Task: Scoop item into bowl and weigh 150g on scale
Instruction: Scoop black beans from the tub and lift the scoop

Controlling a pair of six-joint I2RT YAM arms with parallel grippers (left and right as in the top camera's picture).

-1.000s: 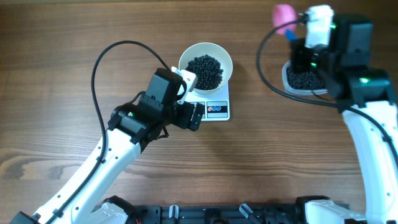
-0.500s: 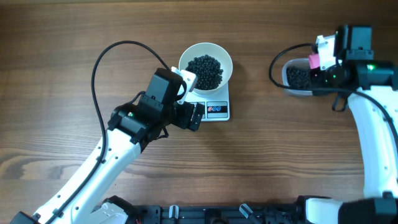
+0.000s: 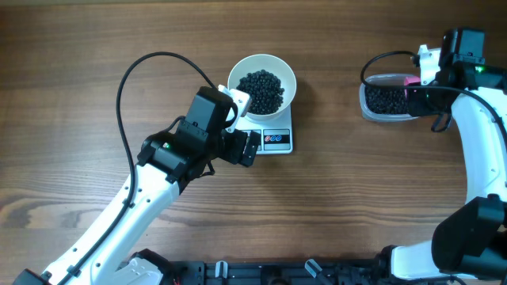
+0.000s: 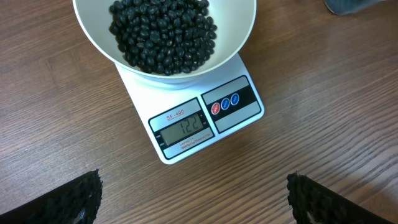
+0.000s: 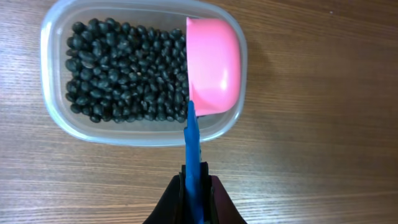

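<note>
Scooping seems in hand: the scoop (image 5: 213, 65) is gripped by the right tool (image 5: 194, 186) over the tub (image 5: 143, 135) of beans (image 5: 124, 74). The left tool (image 4: 196, 205) is held open near the scale (image 4: 245, 118). Its part-filled bowl (image 4: 239, 37) reads 122, so a small top-up is needed.

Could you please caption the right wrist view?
Right claw holds the pink scoop over the tub of black beans.

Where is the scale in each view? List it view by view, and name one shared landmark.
Overhead: scale just above centre, under the bowl.
Left wrist: scale mid-frame, below the bowl.
Right wrist: not in it.
Shared landmark: the bowl of black beans standing on it.
</note>
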